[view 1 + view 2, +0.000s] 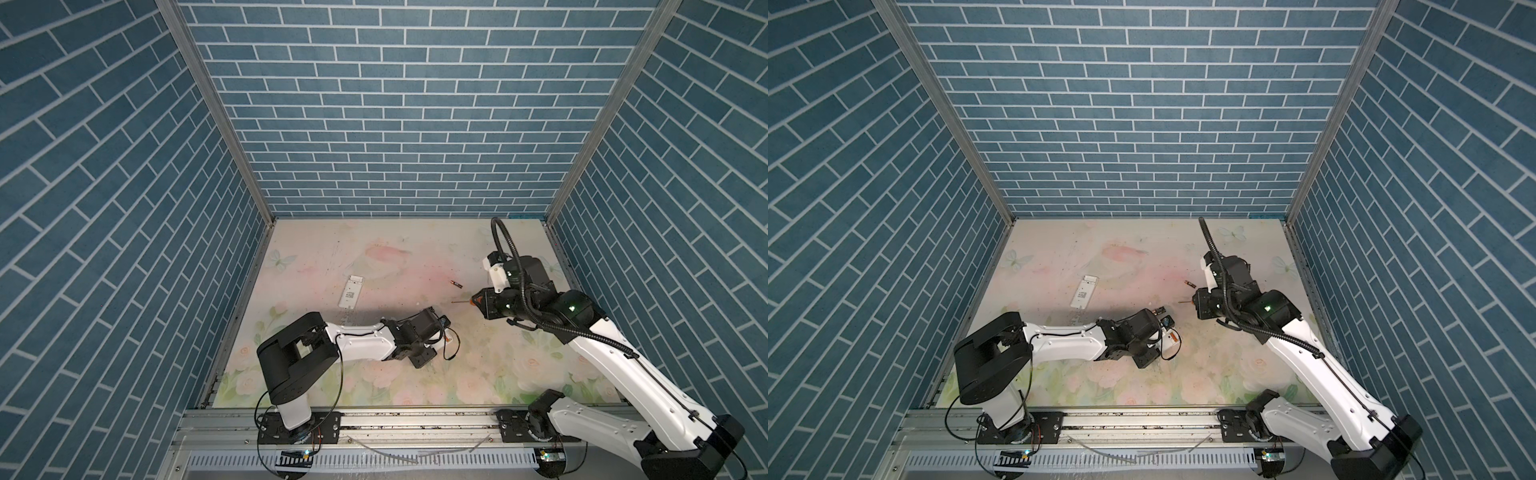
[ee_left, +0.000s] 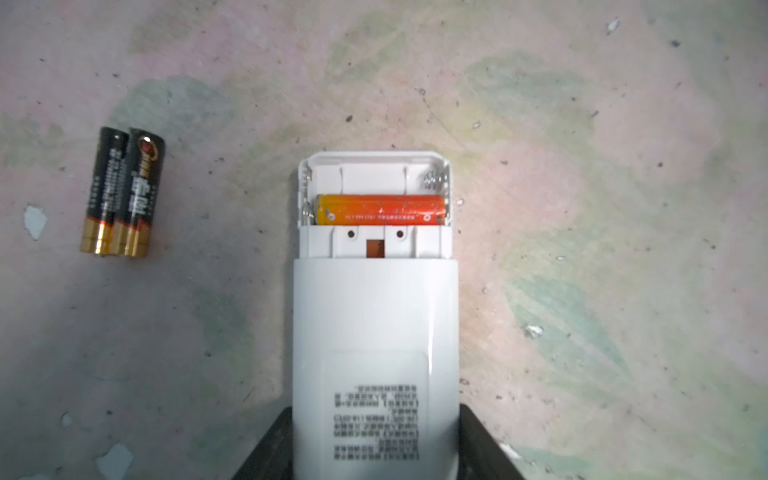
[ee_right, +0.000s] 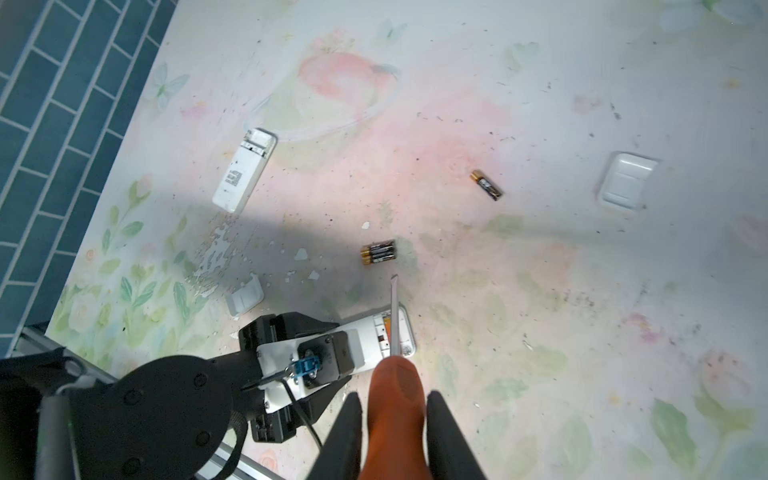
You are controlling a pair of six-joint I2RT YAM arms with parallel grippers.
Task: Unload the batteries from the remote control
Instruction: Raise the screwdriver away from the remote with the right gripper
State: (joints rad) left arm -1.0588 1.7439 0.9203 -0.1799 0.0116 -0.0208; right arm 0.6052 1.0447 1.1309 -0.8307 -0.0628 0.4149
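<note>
- Left gripper (image 2: 376,457): jaws part-open, clamping the white remote (image 2: 374,311) by its sides.
- Right gripper (image 3: 395,419): jaws narrow, gripping the orange screwdriver (image 3: 397,386).
- Batteries, I count four: orange battery (image 2: 380,210) in the remote's bay; black pair (image 2: 122,191) touching, beside it; lone black battery (image 1: 456,284) right of centre in a top view.

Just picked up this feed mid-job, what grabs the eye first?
One orange battery sits in the open white remote, clamped by the left gripper. The right gripper holds an orange-handled screwdriver nearby, and two black batteries lie side by side on the table.
</note>
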